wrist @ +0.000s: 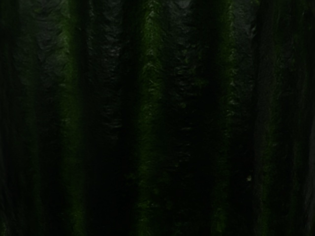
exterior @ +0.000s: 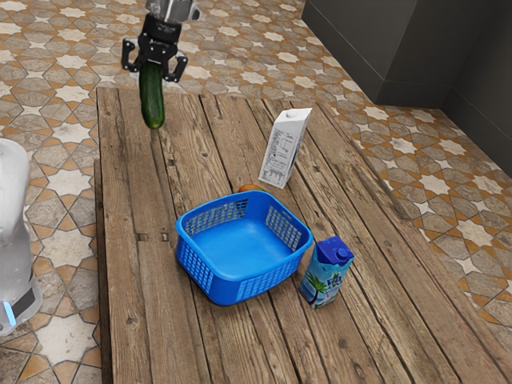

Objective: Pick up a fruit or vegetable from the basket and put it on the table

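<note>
My gripper [exterior: 152, 73] is at the exterior view's upper left, pointing down, shut on a dark green cucumber [exterior: 153, 100]. The cucumber hangs lengthwise below the hand, its lower tip in front of the table's corner in that view; how high it is above the boards I cannot tell. Close up in the wrist view is the ridged dark green skin of the cucumber [wrist: 150, 73]. The blue basket [exterior: 239, 282] stands upright on the wooden table [exterior: 144, 320], well apart from my gripper, with its visible floor bare.
A white carton [exterior: 285, 148] stands tilted beyond the basket. Something orange [exterior: 250, 187] peeks out behind the basket's far rim. A blue drink carton [exterior: 326, 274] stands beside the basket toward the exterior view's right. Bare boards lie toward that view's left.
</note>
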`<state>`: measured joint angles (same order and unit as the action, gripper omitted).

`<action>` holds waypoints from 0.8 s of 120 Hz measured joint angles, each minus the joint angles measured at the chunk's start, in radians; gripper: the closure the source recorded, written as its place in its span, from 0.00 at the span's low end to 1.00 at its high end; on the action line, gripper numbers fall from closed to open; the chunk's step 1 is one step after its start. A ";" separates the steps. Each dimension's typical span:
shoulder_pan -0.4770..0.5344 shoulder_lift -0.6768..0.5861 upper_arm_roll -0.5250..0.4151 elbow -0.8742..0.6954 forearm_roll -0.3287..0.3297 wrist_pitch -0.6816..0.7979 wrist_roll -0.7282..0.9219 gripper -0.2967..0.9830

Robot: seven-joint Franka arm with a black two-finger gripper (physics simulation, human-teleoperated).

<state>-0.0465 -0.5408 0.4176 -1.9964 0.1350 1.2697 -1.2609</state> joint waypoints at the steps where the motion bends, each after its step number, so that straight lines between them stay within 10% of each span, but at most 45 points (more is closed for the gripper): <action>1: 0.000 0.002 0.001 0.001 0.000 -0.001 0.002 0.57; 30: 0.002 0.013 0.005 0.005 -0.012 -0.007 0.040 0.29; 96: 0.002 0.013 0.006 0.006 -0.032 -0.008 0.094 0.23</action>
<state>-0.0445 -0.5275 0.4233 -1.9900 0.1031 1.2617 -1.1669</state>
